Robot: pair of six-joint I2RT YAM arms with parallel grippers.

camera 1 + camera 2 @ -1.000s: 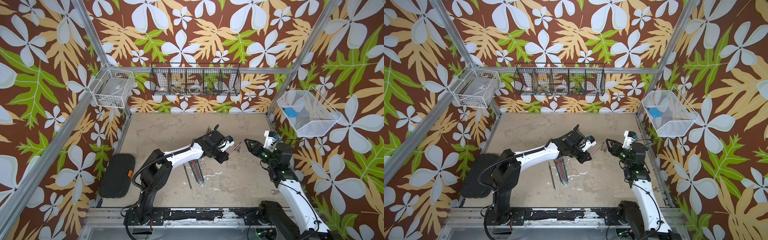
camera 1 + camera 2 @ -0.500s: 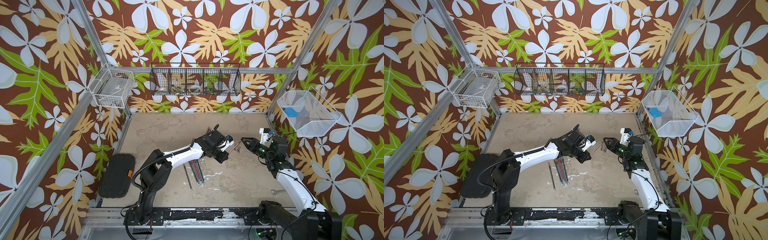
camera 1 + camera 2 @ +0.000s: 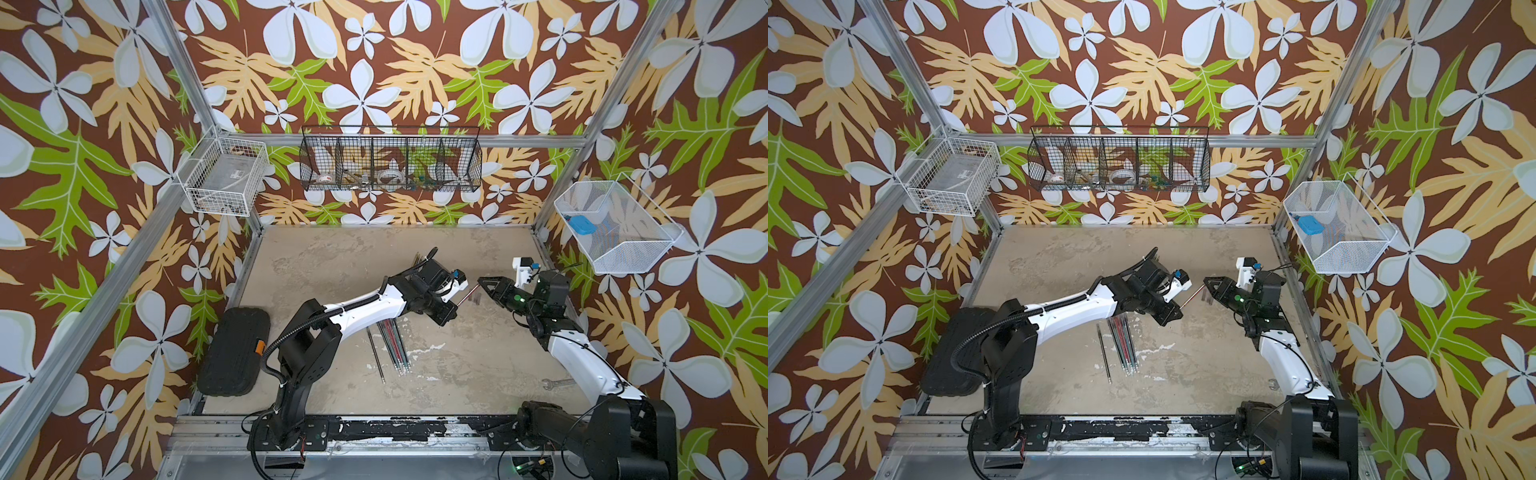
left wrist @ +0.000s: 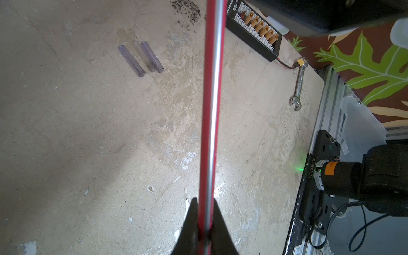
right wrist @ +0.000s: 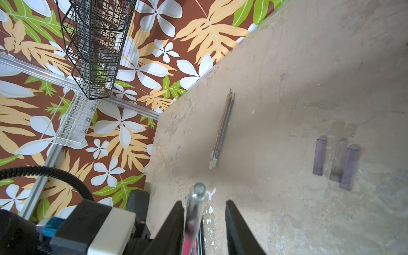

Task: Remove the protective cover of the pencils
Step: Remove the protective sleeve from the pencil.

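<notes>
Holding a red pencil (image 4: 212, 99) clamped tight, the left hand (image 4: 204, 199) aims its long axis straight at the right hand (image 5: 204, 202). The cap (image 5: 195, 205) on its tip sits between the right hand's parted jaws, close against one, not yet pinched. The pull runs along the shaft. Three loose caps (image 5: 335, 163) lie on the tabletop (image 3: 332, 266); the other pencils (image 3: 392, 340) lie under the left arm.

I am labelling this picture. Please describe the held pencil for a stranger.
Above the beige table, find the left claw and right claw facing each other. The red pencil sticks out of the left one. Unlike the bundled pencils lying flat, it is lifted.
</notes>
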